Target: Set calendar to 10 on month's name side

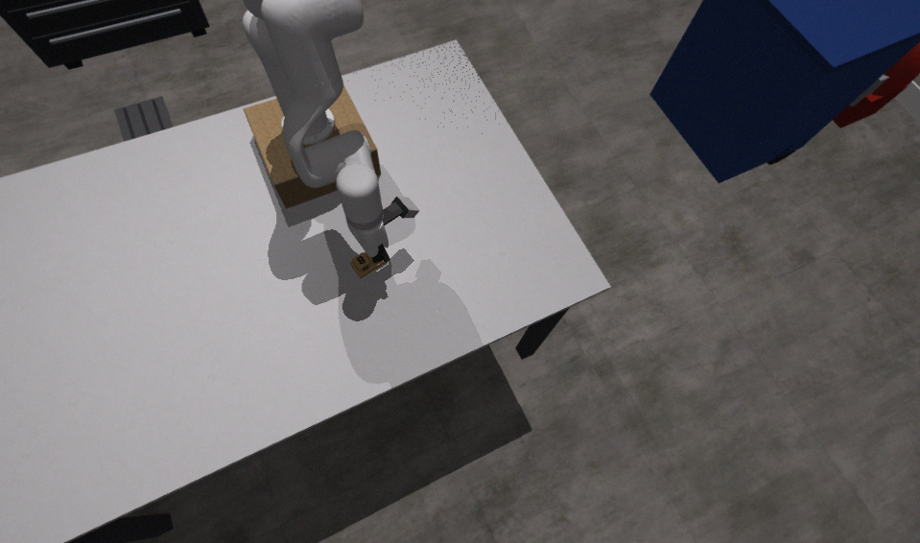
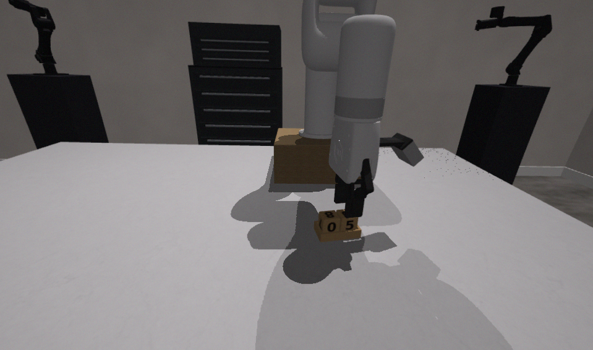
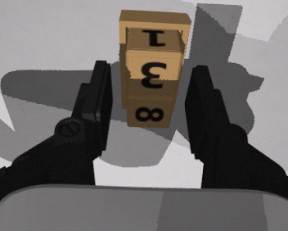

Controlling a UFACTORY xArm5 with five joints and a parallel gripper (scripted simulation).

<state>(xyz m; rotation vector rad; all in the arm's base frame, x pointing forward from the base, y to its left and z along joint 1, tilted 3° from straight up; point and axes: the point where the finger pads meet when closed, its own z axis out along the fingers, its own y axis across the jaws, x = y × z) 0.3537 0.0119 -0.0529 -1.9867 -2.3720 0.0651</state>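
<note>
The wooden tray [image 1: 364,273] [image 2: 339,235] [image 3: 155,17] lies flat on the table with two wooden cubes side by side in it. In the exterior view, the left cube [image 1: 361,260] [image 2: 331,226] [image 3: 149,115] shows 0 in front and 8 on top. The right cube [image 2: 349,224] [image 3: 170,59] shows 5 in front, and the wrist view shows 3 on top and 1 on its end side. No month's name is legible. My gripper [image 1: 382,253] [image 2: 349,208] [image 3: 150,83] is open and empty, low over the right cube, with a finger on either side in the wrist view. A finger partly hides that cube's top.
The wooden base block [image 1: 267,128] [image 2: 305,162] of the arm stands behind the tray. The white table [image 1: 145,337] [image 2: 159,269] extends around the tray. A blue cabinet [image 1: 712,94] stands on the floor beyond the table.
</note>
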